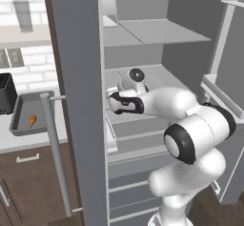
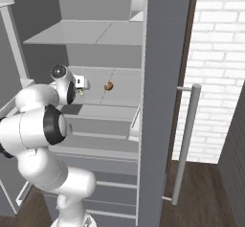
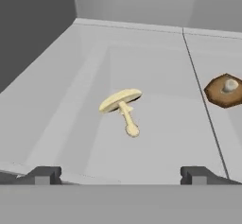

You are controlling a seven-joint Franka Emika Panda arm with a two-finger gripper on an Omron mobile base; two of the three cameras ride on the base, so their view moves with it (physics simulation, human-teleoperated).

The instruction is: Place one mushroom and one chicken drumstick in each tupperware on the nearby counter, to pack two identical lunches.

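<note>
Hidden or cut off: in the left base view the open fridge door [image 1: 78, 101] covers most of the counter [image 1: 24, 141]; one tupperware [image 1: 19, 125] shows past the door's edge, its right end cut off by the door handle [image 1: 53, 148]. A chicken drumstick [image 1: 32, 120] lies inside it, small and orange, detail hard to make out. The black toaster [image 1: 5, 93] sits just left of the tray, cropped by the frame edge.

The arm's own wrist blocks the fingertips in both base views. In the hand view the gripper [image 3: 121, 175] has its two dark tips set wide apart at the bottom, nothing between them; jaws fully spread, holding nothing.

Task items on the fridge shelf [image 3: 156, 76]: the cream-white mushroom [image 3: 122, 106] lies on its side ahead of the fingers, roughly centred between them, cap away, stem pointing toward the camera. The brown-capped mushroom [image 3: 225, 90] rests to its right, apart from it, partly cut by the frame edge. In the right base view the brown one [image 2: 108, 85] shows as a small blob on the shelf beside the hand.

No readable writing or labels anywhere.
</note>
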